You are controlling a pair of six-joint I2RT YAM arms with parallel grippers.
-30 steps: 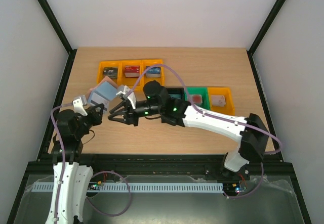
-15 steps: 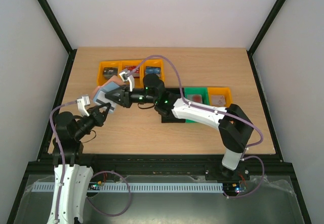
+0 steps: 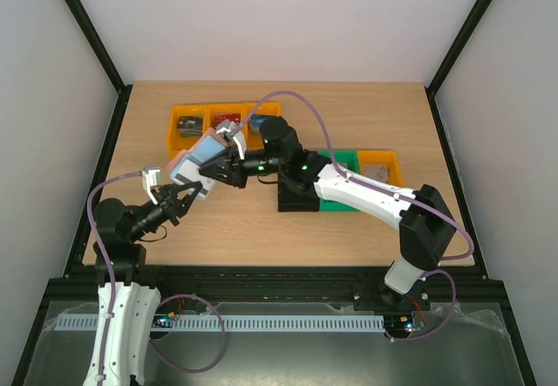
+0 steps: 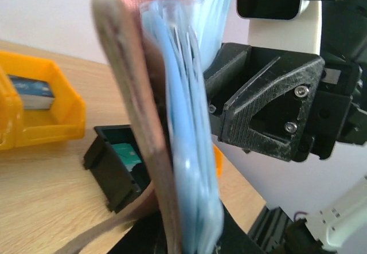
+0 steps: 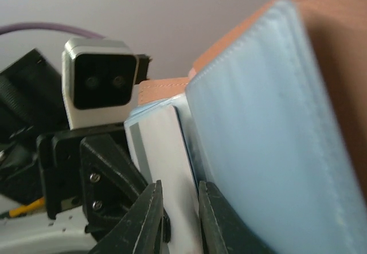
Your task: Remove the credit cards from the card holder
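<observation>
Bright soft light, sharp from above, fuzzy up close.

In the top view, light falls evenly from above on the worktop (image 3: 366, 116). Shadows under the arms (image 3: 366, 199) are faint, nothing shines too hard, and it all looks sharp. In the left wrist view the holder (image 4: 172, 168) sits very near the lens and is blurry, worst at the bottom, while the black right gripper (image 4: 212, 110) behind it is sharp. In the right wrist view the holder fills the right side and looks soft, the white card (image 5: 163, 151) is a bit fuzzy, and the dark fingers (image 5: 143, 222) at the bottom are smeared.
</observation>
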